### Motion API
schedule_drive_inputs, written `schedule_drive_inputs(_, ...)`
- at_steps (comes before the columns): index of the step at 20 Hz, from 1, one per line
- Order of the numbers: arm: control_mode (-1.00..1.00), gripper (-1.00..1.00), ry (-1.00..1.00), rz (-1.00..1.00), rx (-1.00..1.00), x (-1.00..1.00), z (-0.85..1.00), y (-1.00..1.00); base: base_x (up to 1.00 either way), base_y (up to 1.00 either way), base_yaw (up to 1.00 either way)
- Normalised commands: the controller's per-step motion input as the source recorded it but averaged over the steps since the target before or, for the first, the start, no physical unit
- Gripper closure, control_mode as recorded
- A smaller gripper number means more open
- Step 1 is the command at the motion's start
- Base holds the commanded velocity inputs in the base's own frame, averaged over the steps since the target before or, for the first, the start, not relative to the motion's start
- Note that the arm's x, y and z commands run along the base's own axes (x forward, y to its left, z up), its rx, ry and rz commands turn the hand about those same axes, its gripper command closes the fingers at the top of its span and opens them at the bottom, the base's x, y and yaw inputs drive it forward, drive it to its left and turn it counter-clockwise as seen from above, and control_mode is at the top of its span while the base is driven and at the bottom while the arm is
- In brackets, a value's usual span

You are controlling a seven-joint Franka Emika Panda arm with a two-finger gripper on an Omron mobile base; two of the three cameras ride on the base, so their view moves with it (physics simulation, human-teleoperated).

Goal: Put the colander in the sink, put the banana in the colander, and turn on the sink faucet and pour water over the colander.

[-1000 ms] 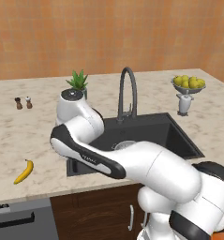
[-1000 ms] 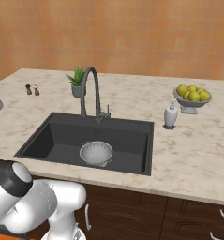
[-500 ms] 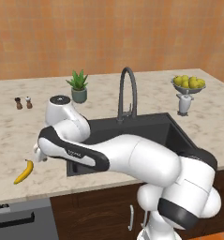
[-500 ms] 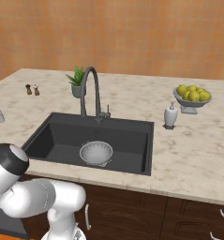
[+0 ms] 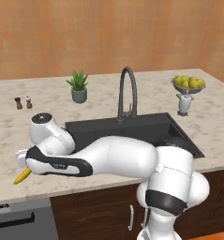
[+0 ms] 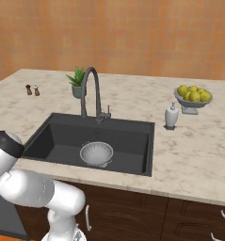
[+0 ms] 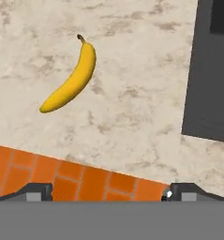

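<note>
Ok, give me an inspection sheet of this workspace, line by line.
Surface: beige marble counter around a black sink.
Job's things: colander sits upright on the sink floor; banana lies flat on the counter left of the sink, near the front edge; faucet stands behind the basin, no water seen.
Clutter: potted plant, two small shakers, soap dispenser, pedestal bowl of yellow-green fruit.
Tool: tool open, empty, above the counter edge with the banana ahead of it, not touching it.
Cables: nothing seen.
Surroundings: orange wall, dark wood cabinets, orange tiled floor.
</note>
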Motion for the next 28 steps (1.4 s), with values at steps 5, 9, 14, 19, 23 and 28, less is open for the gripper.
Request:
schedule_drive_inputs(5, -1.0, -1.0, 0.17, -0.56, 0.01, 0.34, -0.27, 0.56, 0.0, 0.0, 0.0)
schedule_drive_inputs(9, -1.0, -1.0, 0.18, -0.51, 0.0, 0.49, -0.24, 0.45, 0.0, 0.0, 0.0)
schedule_drive_inputs(14, -1.0, -1.0, 0.17, -0.45, 0.0, 0.63, -0.18, 0.49, 0.0, 0.0, 0.0)
schedule_drive_inputs(19, -1.0, -1.0, 0.19, -0.35, 0.0, 0.51, -0.19, 0.4, 0.0, 0.0, 0.0)
schedule_drive_inputs(23, -1.0, -1.0, 0.21, -0.25, 0.0, 0.01, -0.4, -0.01, 0.0, 0.0, 0.0)
schedule_drive_inputs(28, -1.0, -1.0, 0.08, -0.14, 0.0, 0.0, -0.36, -0.06, 0.0, 0.0, 0.0)
